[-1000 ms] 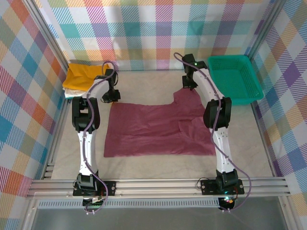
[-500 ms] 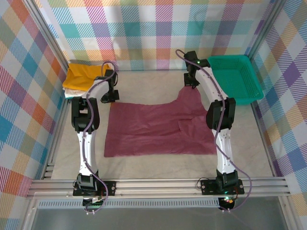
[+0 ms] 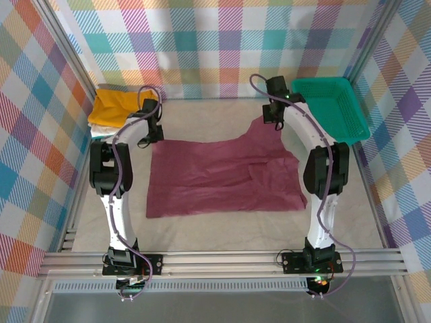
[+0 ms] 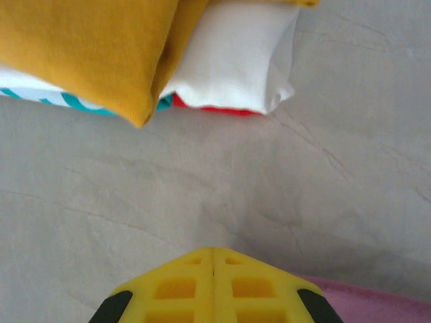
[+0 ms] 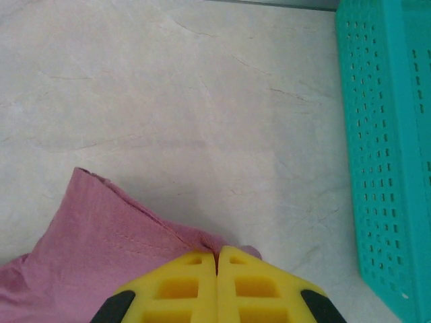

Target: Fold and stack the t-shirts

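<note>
While the right end effector [image 5: 217, 253] pinches the maroon t-shirt [image 5: 101, 249] — left end effector [image 4: 213, 251] (closed) sits alongside.

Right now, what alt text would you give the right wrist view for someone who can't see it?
The yellow right gripper, at the bottom edge, is shut on a bunched edge of a maroon t-shirt trailing left. Beyond lies the pale table, with a teal mesh basket along the right side.
</note>
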